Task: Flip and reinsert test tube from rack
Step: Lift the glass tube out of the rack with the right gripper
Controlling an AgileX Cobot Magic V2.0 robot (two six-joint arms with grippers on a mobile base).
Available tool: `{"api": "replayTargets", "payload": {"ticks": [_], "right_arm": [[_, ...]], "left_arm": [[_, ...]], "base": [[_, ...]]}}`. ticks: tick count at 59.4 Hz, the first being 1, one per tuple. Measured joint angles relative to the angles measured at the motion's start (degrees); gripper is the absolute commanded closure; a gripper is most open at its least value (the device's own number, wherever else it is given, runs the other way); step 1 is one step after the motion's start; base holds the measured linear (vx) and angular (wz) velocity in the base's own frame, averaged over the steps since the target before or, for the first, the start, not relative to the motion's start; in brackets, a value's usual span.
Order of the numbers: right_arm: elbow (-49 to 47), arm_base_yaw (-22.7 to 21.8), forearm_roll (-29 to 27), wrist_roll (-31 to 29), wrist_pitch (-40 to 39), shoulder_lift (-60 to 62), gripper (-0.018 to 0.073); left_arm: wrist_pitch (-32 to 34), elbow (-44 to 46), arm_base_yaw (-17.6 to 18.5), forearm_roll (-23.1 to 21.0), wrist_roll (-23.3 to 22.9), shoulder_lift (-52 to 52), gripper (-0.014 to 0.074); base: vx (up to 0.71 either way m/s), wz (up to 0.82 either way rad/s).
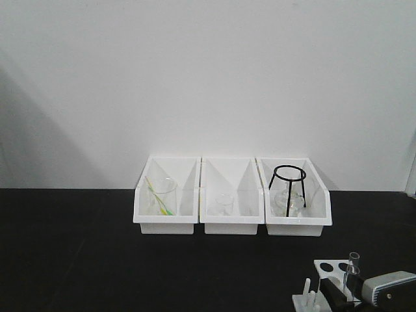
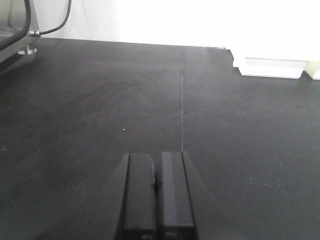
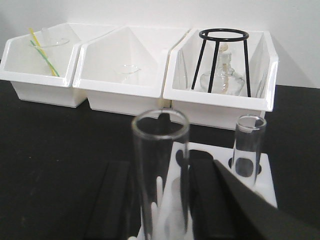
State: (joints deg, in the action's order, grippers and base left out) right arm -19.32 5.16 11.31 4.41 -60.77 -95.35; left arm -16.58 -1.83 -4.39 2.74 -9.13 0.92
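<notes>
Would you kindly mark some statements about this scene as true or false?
1. The left gripper has shut, empty jaws. True.
2. The black tripod stands in the middle bin. False: it is in the right-hand bin.
3. Both test tubes stand mouth up. True: the test tube between the jaws of the right gripper, and the second tube in the rack.
4. The rack sits inside a bin. False: it rests on the black table.

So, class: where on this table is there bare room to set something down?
The wide black table in front of the left bin and middle bin, out to its left edge, is bare. The front right corner is crowded: rack, test tube, right end effector.
</notes>
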Motion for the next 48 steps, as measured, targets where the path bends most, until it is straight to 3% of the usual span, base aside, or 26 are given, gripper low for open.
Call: {"api": "replayTargets", "payload": {"ticks": [15, 29, 48], "right_arm": [[0.0, 0.0, 0.0, 0.0, 0.0, 0.0, 0.0412], [0.0, 0.0, 0.0, 1.7, 1.6, 2.3, 0.0422], [-0.8, 0.0, 0.4, 5.3, 12.6, 15.5, 0.0422]], "left_arm": [[0.0, 0.0, 0.0, 0.0, 0.0, 0.0, 0.0603], [0.0, 0.0, 0.0, 0.0, 0.0, 0.0, 0.0603], [0.0, 0.0, 0.0, 0.0, 0.0, 0.0, 0.0603]], "base": [[0.00, 0.00], [0.00, 0.00], [0.00, 0.00]]}}
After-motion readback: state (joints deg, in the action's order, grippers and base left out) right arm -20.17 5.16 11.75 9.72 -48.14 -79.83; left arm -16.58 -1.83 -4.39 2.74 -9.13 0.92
